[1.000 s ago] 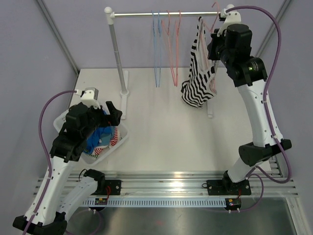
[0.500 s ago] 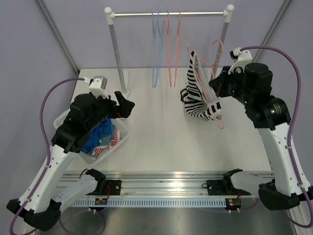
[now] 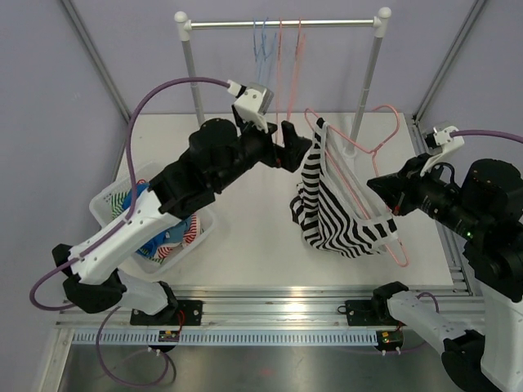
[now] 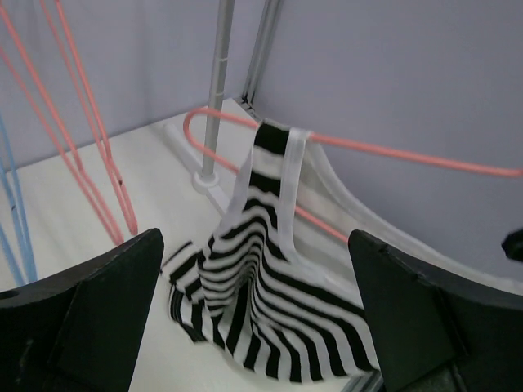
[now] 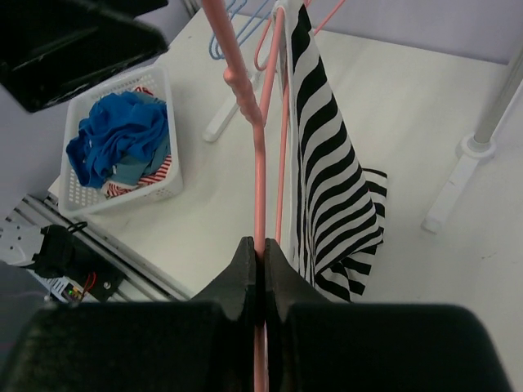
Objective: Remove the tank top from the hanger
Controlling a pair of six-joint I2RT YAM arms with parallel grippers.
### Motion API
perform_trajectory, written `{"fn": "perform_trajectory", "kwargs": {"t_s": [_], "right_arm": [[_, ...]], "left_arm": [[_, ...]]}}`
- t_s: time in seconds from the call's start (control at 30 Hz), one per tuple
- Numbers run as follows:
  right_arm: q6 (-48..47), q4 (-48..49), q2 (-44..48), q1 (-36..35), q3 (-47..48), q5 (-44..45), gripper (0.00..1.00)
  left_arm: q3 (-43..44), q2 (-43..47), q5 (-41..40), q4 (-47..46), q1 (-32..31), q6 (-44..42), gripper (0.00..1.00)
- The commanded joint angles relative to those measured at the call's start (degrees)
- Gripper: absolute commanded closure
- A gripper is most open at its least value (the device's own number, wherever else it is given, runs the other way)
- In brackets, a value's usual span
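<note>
A black-and-white striped tank top (image 3: 335, 211) hangs from a pink hanger (image 3: 378, 148), held tilted in the air over the table, off the rail. My right gripper (image 3: 374, 187) is shut on the hanger's wire; the right wrist view shows the hanger (image 5: 260, 163) pinched between the jaws of the right gripper (image 5: 261, 249), with the tank top (image 5: 327, 163) draped just to the right. My left gripper (image 3: 296, 152) is open beside the top's strap. In the left wrist view the tank top (image 4: 261, 269) lies between the wide-spread fingers of the left gripper (image 4: 255, 245), untouched, its strap over the hanger (image 4: 409, 151).
The clothes rack's rail (image 3: 278, 24) crosses the back, carrying blue hangers (image 3: 261, 41) and pink hangers (image 3: 290, 49). Its right post (image 3: 368, 77) stands close behind the held hanger. A white basket (image 3: 110, 208) of clothes sits at the left, under the left arm.
The right arm lifted the hanger with the tank top off the rail and drew it toward the near right. The left arm swung from over the basket across to the tank top, staying open.
</note>
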State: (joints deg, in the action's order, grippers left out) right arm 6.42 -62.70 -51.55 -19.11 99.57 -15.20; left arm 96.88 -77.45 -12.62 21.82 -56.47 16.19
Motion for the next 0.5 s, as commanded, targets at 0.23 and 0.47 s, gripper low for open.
{"fn": "perform_trajectory", "kwargs": {"t_s": [0.23,0.47], "right_arm": [[-1.1,0.8,2.9,-0.7,1.1,-9.6,1.00],[-1.1,1.4,2.5,-0.7,0.2,-9.9,1.00]], "left_arm": [[4.8,-6.8,4.4,-2.6,-1.6,-6.3,0.07],[1.8,-6.5,0.8,-3.0,-1.6,-7.2,0.52]]}}
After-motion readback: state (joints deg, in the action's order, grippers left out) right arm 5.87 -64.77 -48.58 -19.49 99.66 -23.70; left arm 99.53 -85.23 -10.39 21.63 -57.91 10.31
